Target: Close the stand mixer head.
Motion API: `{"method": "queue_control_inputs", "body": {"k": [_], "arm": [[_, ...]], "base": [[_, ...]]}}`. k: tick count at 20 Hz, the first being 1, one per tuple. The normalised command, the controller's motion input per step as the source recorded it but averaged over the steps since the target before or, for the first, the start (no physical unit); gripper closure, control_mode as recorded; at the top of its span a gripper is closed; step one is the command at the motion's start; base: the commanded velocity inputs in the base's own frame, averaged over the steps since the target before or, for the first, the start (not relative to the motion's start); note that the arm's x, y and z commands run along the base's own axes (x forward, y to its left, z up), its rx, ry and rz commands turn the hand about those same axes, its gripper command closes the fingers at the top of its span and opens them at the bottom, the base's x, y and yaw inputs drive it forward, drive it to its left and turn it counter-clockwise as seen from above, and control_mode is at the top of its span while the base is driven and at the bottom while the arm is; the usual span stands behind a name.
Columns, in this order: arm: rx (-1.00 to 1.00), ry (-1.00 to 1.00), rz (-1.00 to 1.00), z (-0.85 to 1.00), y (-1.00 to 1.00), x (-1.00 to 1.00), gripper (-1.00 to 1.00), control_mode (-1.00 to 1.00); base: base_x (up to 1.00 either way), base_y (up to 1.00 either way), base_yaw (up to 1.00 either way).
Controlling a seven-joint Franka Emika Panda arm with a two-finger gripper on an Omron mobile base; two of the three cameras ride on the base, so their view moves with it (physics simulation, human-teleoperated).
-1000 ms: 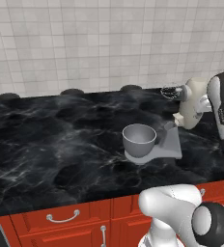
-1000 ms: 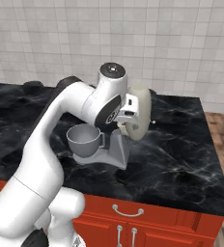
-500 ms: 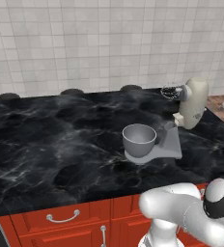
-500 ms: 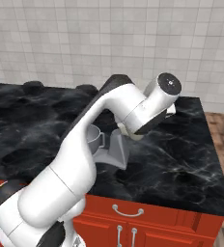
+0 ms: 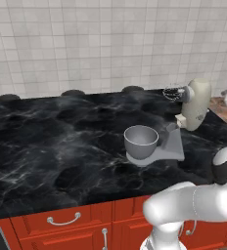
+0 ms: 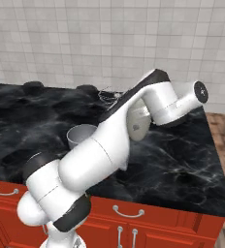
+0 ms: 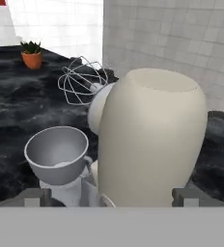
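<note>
The stand mixer head [image 5: 196,103] is beige and stands tilted up and back on its grey base [image 5: 170,146]; its dark wire whisk [image 5: 173,93] points up and left, high above the grey metal bowl [image 5: 141,141]. In the hand view the mixer head [image 7: 152,140] looms close, with the whisk [image 7: 82,82] and bowl [image 7: 56,152] to its left. My gripper [image 7: 111,197] is open, its fingertips [image 7: 36,197] spread wide at the head's rear end. In the right base view my arm covers most of the mixer; part of the head [image 6: 138,127] shows.
The black marble counter [image 5: 47,141] has dark stool seats behind it, along the tiled back wall. Red cabinets [image 5: 61,224] run below. A small potted plant [image 7: 32,55] stands far down the counter. The counter ends at the right, beside a wooden floor [image 6: 223,140].
My arm has swung away from in front of the mixer, lower and to the right in the left base view. The mixer head stays tilted up.
</note>
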Motion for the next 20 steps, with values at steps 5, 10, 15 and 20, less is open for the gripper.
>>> {"method": "queue_control_inputs", "body": {"k": [5,10,15,20], "arm": [[-0.03,-0.10,0.42,-0.35,0.73,0.97,-1.00,-1.00],[-0.14,-0.10,0.50,-0.77,1.00,0.69,-1.00,-1.00],[-0.30,-0.23,0.38,-1.00,1.00,0.52,-1.00,-1.00],[-0.31,-0.34,0.21,-1.00,1.00,0.89,-1.00,-1.00]], "base": [[0.00,0.00,0.00],[0.00,0.00,0.00],[0.00,0.00,0.00],[0.00,0.00,0.00]]}}
